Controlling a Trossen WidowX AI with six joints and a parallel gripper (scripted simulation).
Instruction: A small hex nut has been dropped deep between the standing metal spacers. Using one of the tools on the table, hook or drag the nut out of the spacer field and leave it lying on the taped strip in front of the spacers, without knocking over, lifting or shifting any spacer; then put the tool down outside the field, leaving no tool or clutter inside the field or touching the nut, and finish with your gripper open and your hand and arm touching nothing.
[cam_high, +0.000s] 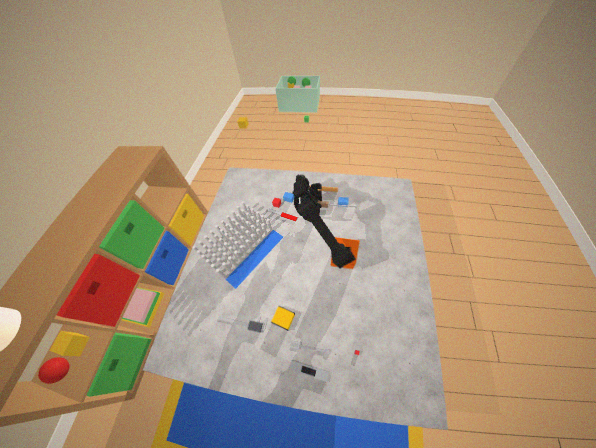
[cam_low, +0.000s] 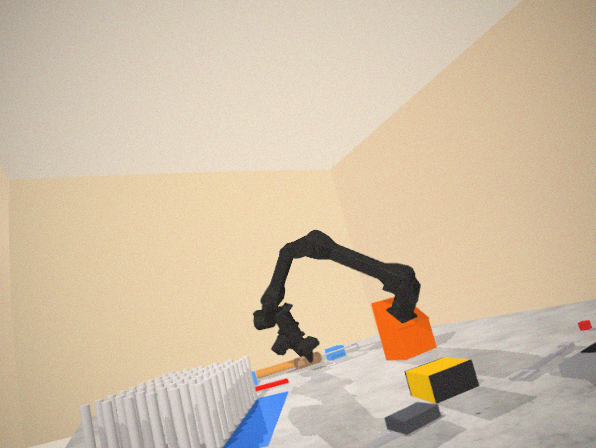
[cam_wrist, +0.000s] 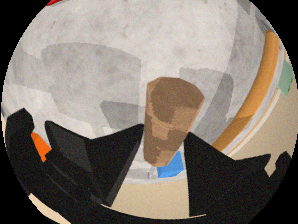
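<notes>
My gripper (cam_high: 319, 202) (cam_low: 306, 355) (cam_wrist: 164, 132) is shut on the brown handle (cam_high: 324, 204) (cam_low: 301, 363) (cam_wrist: 172, 102) of a tool, low over the table at the back. A thin metal rod (cam_low: 351, 347) shows beyond the handle, by a blue block. The metal spacers (cam_high: 235, 235) (cam_low: 165, 400) stand upright in rows to the left. The blue taped strip (cam_high: 255, 260) (cam_low: 265, 410) lies along their front edge. The hex nut cannot be made out in any view.
An orange wooden stick (cam_high: 329, 189) (cam_low: 275, 369) (cam_wrist: 260, 82) lies behind the handle. Blue blocks (cam_high: 288, 197) (cam_high: 343, 201) are on both sides. A red cube (cam_high: 276, 202) and red bar (cam_high: 289, 216) (cam_low: 272, 385) lie near the spacers. A yellow-topped block (cam_high: 283, 318) and grey block (cam_high: 255, 326) are in front.
</notes>
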